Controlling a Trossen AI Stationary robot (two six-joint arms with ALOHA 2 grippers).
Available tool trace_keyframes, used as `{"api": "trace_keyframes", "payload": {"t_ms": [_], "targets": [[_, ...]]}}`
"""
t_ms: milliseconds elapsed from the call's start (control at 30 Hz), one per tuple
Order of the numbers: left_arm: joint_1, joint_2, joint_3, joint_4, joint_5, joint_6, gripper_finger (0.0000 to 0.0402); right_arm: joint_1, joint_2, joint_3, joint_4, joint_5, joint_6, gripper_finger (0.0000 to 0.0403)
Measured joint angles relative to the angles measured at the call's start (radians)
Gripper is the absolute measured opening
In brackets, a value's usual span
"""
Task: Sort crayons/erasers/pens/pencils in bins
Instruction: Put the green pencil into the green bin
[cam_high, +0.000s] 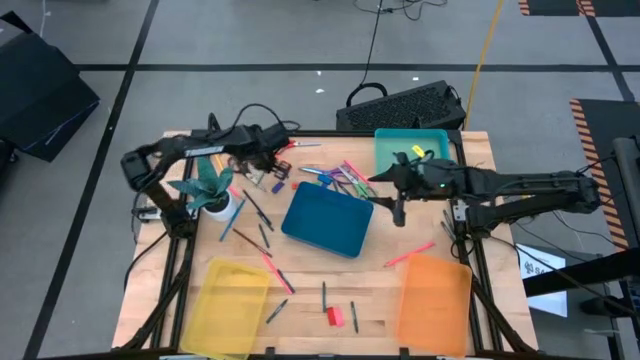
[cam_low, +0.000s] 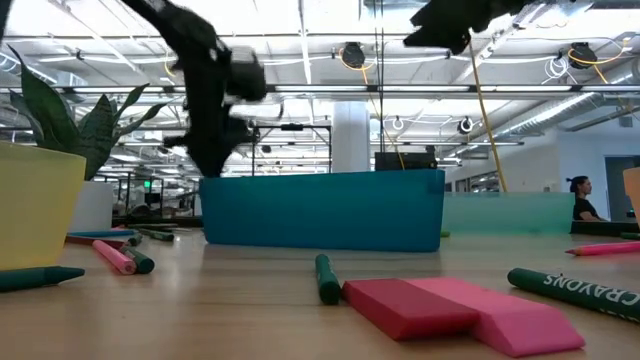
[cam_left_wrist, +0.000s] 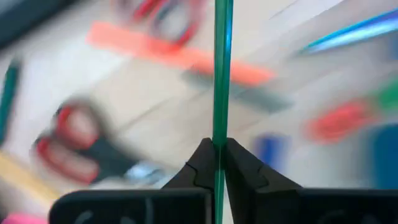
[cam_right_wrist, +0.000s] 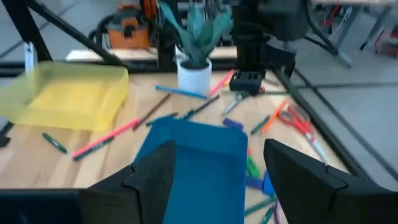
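My left gripper (cam_high: 274, 158) hovers at the table's far left, beside the potted plant, shut on a thin green stick (cam_left_wrist: 221, 62); the low view shows this gripper (cam_low: 210, 160) behind the blue bin. My right gripper (cam_right_wrist: 217, 180) stands open above the far right edge of the dark blue bin (cam_high: 328, 221), holding nothing. A yellow bin (cam_high: 230, 294) and an orange bin (cam_high: 435, 298) sit at the near corners, and a teal bin (cam_high: 410, 148) at the far right. A red and pink eraser (cam_low: 460, 308) lies flat near the front edge. My left gripper pinches the green stick (cam_left_wrist: 218, 140) between its two fingertips (cam_left_wrist: 202, 163). The stick runs straight along the fingers and out well past their free ends. The table under it is too blurred to tell whether the stick is clear of it.
Loose pens, crayons and pencils lie in a heap (cam_high: 340, 178) between the grippers and scattered around the blue bin. Red-handled scissors (cam_left_wrist: 74, 146) lie below my left gripper. A potted plant (cam_high: 212, 190) stands at the left. A green crayon (cam_low: 326, 278) lies by the eraser.
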Motion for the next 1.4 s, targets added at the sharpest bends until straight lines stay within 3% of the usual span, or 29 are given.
{"api": "trace_keyframes", "payload": {"t_ms": [233, 400, 533, 767, 1000, 1400], "targets": [[-0.278, -0.133, 0.002, 0.378, -0.093, 0.076, 0.0014, 0.013, -0.066, -0.131, 0.277, -0.001, -0.036, 0.024], [-0.477, -0.085, 0.005, 0.734, -0.138, 0.216, 0.0015, 0.013, -0.019, -0.263, 0.495, -0.004, -0.001, 0.024], [-0.57, -0.016, 0.002, 0.955, -0.146, 0.36, 0.002, 0.013, 0.039, -0.283, 0.591, -0.011, 0.017, 0.024], [-0.632, 0.06, 0.0, 1.135, -0.154, 0.53, 0.0018, 0.014, 0.06, -0.284, 0.691, -0.141, 0.027, 0.024], [-0.635, 0.111, 0.003, 1.263, -0.13, 0.566, 0.0015, 0.016, 0.065, -0.284, 0.727, -0.191, 0.028, 0.022], [-0.632, 0.129, 0.004, 1.331, -0.119, 0.548, 0.0019, 0.015, 0.065, -0.284, 0.786, -0.19, 0.015, 0.0095]]}}
